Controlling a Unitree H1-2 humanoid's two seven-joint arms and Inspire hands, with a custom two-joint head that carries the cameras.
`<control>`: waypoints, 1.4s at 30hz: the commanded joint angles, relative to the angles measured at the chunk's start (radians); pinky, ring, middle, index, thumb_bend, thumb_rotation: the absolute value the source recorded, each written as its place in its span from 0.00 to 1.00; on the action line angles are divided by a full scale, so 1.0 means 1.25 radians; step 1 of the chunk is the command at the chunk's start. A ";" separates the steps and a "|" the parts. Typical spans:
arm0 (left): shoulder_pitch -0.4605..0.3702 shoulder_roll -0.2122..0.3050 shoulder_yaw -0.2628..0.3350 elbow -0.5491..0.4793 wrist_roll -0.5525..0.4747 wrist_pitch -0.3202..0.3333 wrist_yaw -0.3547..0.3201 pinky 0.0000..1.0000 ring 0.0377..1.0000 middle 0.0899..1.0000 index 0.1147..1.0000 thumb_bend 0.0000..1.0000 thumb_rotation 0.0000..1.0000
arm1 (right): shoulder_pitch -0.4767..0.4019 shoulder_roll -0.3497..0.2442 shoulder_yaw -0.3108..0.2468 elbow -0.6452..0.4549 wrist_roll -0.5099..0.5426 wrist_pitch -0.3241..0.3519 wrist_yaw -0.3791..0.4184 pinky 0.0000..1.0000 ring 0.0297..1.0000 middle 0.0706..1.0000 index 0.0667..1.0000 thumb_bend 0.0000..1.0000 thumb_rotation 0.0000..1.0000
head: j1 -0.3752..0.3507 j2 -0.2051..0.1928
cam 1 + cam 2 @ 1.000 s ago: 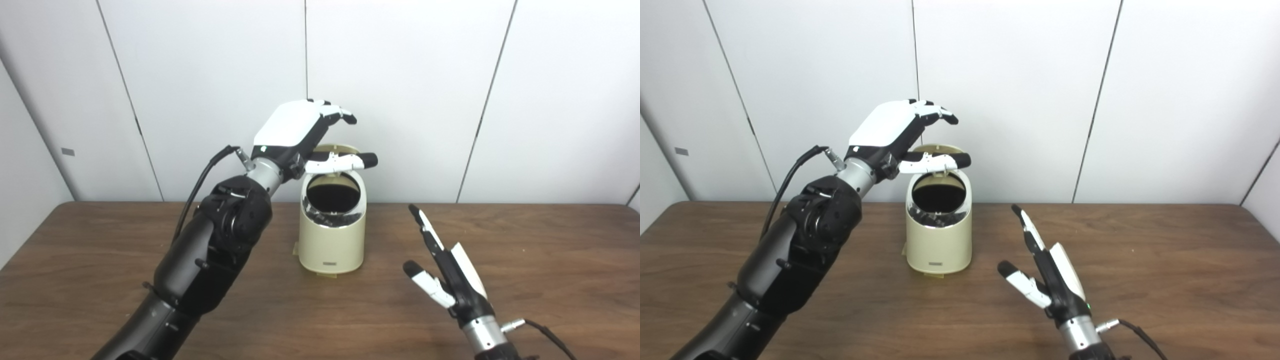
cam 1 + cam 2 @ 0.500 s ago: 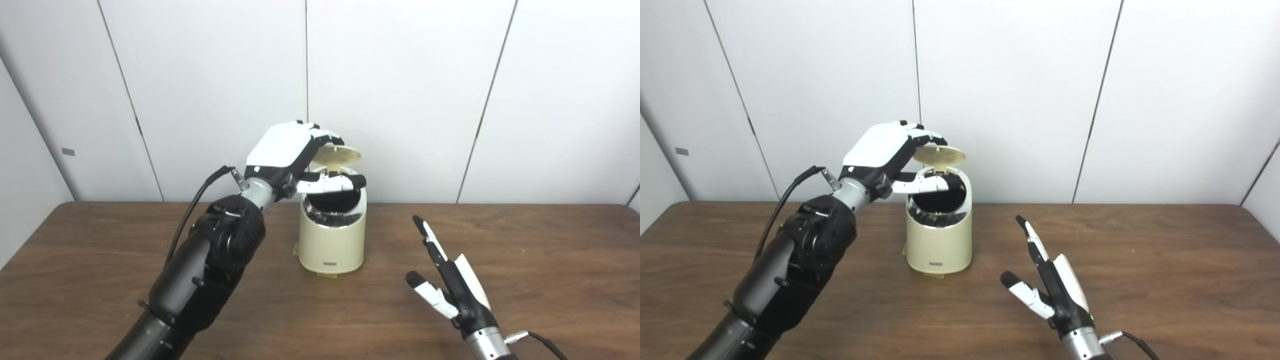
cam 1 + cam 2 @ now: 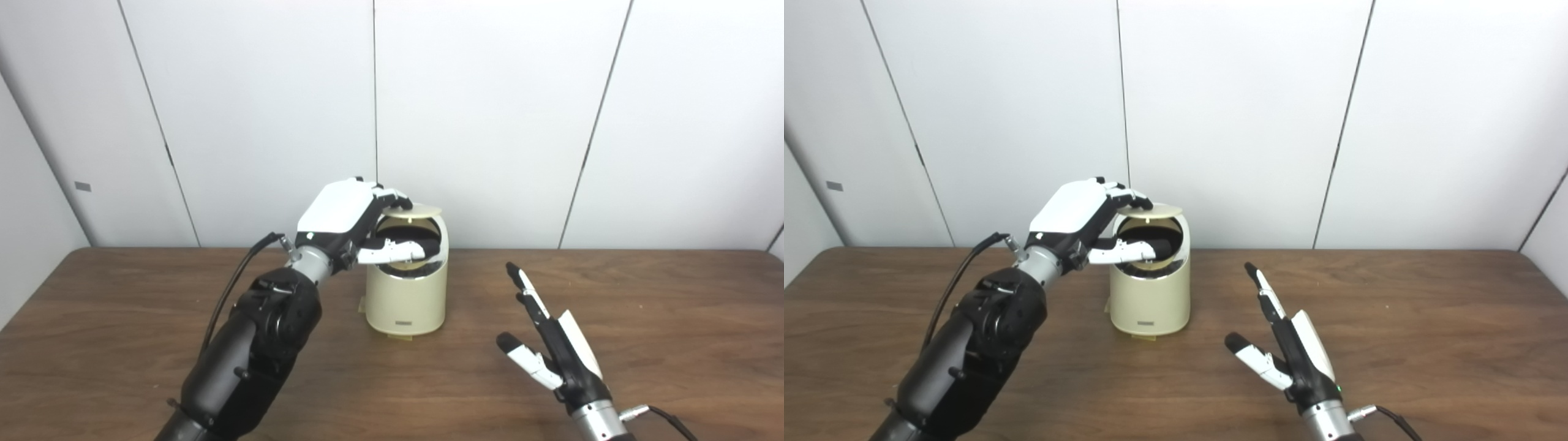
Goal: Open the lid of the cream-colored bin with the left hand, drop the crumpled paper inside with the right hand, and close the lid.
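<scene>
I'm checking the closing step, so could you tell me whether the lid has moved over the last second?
Yes. The lid has swung down toward the bin rim, with the left robot hand on it; it is not fully shut.

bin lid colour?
Cream, matching the bin body; the lid shows best in the right eye view.

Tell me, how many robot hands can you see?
2. The left hand is up on the bin's lid; the right hand is open above the table, right of the bin.
</scene>
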 commanded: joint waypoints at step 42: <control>0.073 0.067 -0.262 0.254 0.462 -0.143 0.261 1.00 0.89 0.76 0.74 0.89 0.98 | 0.025 0.013 -0.024 -0.076 0.025 -0.005 -0.007 0.93 0.97 0.97 0.97 0.66 0.92 | -0.018 0.032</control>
